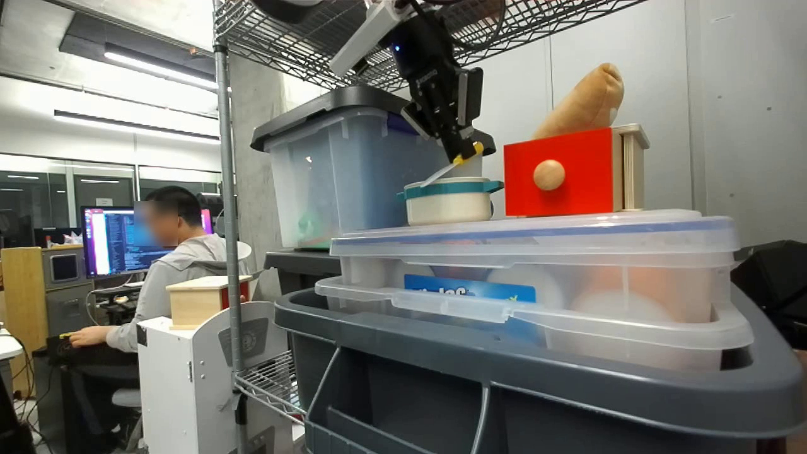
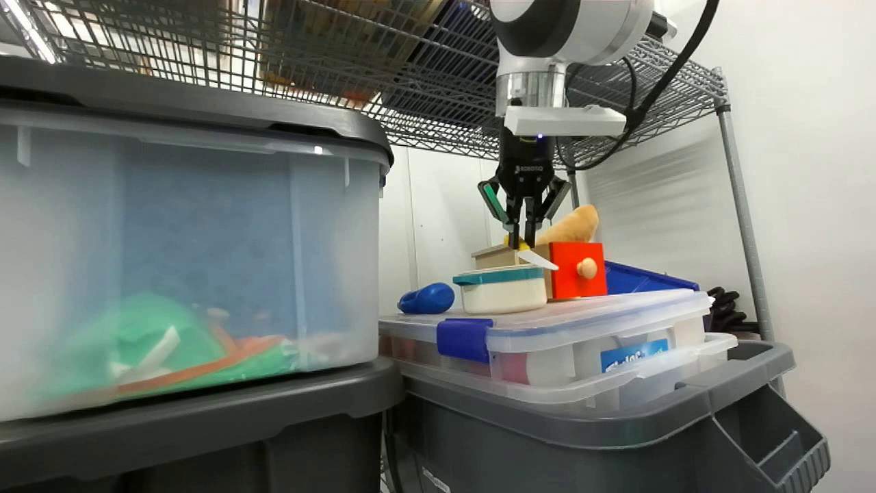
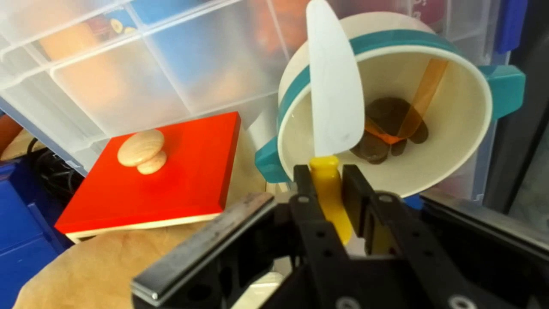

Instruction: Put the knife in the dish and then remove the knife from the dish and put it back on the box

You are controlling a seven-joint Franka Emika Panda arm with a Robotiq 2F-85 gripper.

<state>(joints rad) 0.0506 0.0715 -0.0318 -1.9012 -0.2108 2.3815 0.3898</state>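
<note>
Knife (image 3: 336, 107): above the dish (image 1: 447, 209), white blade slanting downward, its tip beyond the dish's edge in the wrist view; whether blade and rim touch cannot be told.
Gripper (image 3: 327, 172): fingers narrow, pinching the knife's yellow handle; in both exterior views they cover part of that handle, leaving only small patches of yellow.
Dish: resting on the box (image 1: 561, 243); the wrist view looks into it, though the blade hides part of the inner wall.
Inside the dish: a brown shape (image 3: 392, 113) and a see-through orange strip (image 3: 429, 88), kind unclear for both.
Blue label (image 1: 470, 289): on the box's side, lettering partly covered; the box's contents blur through the plastic.
Red-fronted drawer unit (image 1: 574, 167): on the box beside the dish, which overlaps it in an exterior view.
Tan object (image 1: 583, 104): lower end hidden behind the red front.
Blue object (image 2: 428, 299): near the dish, hard to identify.
Dark-lidded bin (image 2: 226, 219): cut off at the picture's edge, green and orange contents hazy.
Arm (image 2: 568, 31): cut off at the top in both exterior views.
</note>
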